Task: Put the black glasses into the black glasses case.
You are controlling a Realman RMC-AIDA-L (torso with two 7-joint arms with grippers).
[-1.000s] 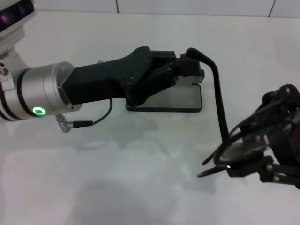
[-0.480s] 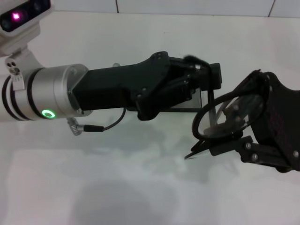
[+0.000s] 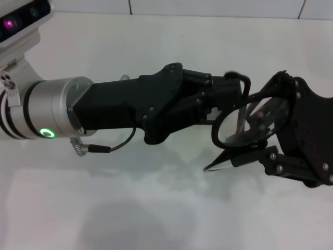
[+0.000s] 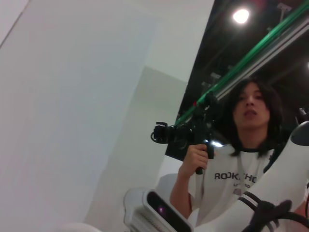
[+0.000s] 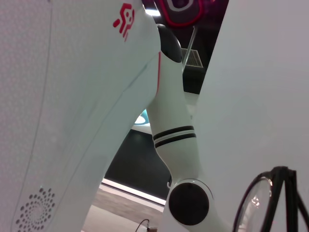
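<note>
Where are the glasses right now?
In the head view, the glasses are right of centre, held above the table between the left gripper and the right gripper.

Left pincer (image 3: 234,91) beside right pincer (image 3: 270,140)

The black glasses (image 3: 244,122) are thin wire-framed with clear roundish lenses, raised off the white counter (image 3: 156,198) and tilted, one slim temple arm pointing up to the left gripper. One lens rim also shows in the right wrist view. The case is hidden.
</note>
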